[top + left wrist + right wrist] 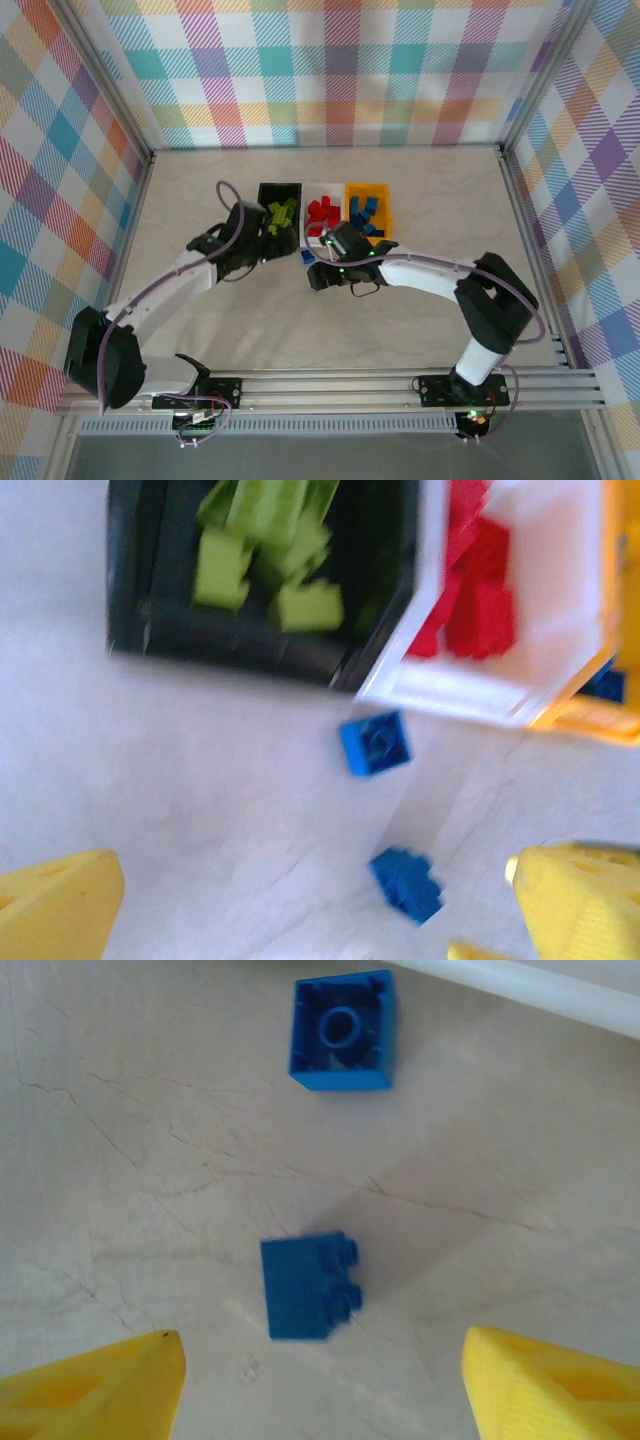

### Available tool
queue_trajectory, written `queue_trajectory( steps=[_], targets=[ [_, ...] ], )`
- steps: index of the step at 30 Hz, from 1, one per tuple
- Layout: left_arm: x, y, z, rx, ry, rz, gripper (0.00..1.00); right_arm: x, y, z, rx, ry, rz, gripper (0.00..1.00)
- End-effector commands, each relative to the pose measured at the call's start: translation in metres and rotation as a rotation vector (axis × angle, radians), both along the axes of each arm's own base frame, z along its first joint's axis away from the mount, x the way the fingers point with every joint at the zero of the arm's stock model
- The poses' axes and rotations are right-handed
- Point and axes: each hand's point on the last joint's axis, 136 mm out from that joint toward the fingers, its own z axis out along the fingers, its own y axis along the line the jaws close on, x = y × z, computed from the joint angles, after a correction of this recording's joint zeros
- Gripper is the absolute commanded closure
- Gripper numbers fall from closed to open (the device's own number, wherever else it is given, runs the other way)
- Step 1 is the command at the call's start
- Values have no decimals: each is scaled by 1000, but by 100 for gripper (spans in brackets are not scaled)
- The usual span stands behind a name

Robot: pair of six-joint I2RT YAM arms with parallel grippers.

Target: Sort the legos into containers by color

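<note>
With right hand (318, 1350) spread empty, centre over tipped blue brick (303, 1288), pinch flat sides, carry to orange-yellow bin (368, 186)

The table (430, 210) in front of me is a pale beige slab, with thin dark veins running through it like marble. Plaid panels in pastel checks close it in on three sides: the left wall (50, 200), the far wall (330, 70) and the right wall (600, 200). Silver metal posts (108, 80) rise at the far corners. Grooved metal rails (330, 385) run along the near edge, left to right.
</note>
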Motion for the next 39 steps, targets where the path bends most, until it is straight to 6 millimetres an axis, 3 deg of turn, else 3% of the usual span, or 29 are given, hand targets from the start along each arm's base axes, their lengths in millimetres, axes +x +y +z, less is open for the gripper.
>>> queue_trajectory(
  steps=[1, 5, 13, 19, 24, 26, 29, 33, 39],
  targets=[
    [-24, 5, -23, -59, 51, 41, 0, 6, 8, -8, -49, -9, 15, 29],
    [-44, 19, -42, -74, 65, 89, 0, 11, 15, -24, -90, 3, 7, 36],
    [-56, 31, -47, -57, 69, 110, 0, 10, 20, -34, -114, 14, 4, 58],
    [-55, 31, -49, -56, 72, 112, 0, 7, 18, -17, -71, -10, -10, 69],
    [-55, 31, -53, -50, 81, 109, 0, 13, 1, 23, -33, -85, -56, 72],
    [-55, 30, -53, -57, 83, 107, 0, 24, -18, 47, -25, -136, -107, 72],
    [-54, 28, -51, -67, 79, 102, 0, 53, -57, 65, -28, -154, -227, 72],
    [-55, 29, -48, -74, 71, 106, 0, 93, -96, 64, -49, -138, -350, 71],
    [-58, 29, -42, -84, 61, 102, 0, 149, -118, 56, -120, -119, -445, 70]
  ],
)
